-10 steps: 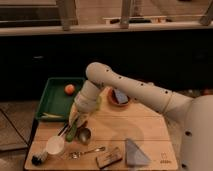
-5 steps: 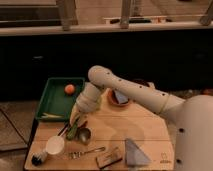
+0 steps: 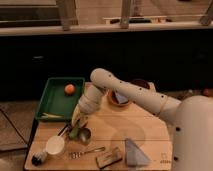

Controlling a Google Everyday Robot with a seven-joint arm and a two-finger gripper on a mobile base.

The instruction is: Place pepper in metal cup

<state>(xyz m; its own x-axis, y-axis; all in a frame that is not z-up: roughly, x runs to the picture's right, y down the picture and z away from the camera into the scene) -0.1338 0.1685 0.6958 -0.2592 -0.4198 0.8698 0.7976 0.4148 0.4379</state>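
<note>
Near edge of wooden table [image 3: 125,127], left to right: small dark round object [image 3: 36,159], white cup [image 3: 55,145], a metal utensil [image 3: 88,151], brown block [image 3: 109,157], grey wedge-shaped object [image 3: 135,152].

Next row back: metal cup [image 3: 84,134] stood upright, just right of and slightly beyond the white cup. Gripper [image 3: 74,127] was well above the table, up and to the left of the metal cup, at the end of the white arm [image 3: 125,90], which sloped down from the far right.

A green patch read as the pepper [image 3: 74,133] was at the gripper's tip, above and to the left of the cup. It was not inside the cup. The gripper was still shut on the pepper and had not let go.

Key relation: the cup mouth lay below and to the right of the gripper and pepper, so the coming move should call for a short shift rightward and down. Pepper's long axis could not be read with confidence.

Farther back: green tray [image 3: 55,97] on the left held an orange fruit [image 3: 69,89] and yellowish strips [image 3: 52,116]. A reddish bowl [image 3: 122,101] sat behind the arm.

Against half a second earlier: the gripper had come down a little but was still above the cup, the cup had not moved, and the pepper was not in it at either time.
</note>
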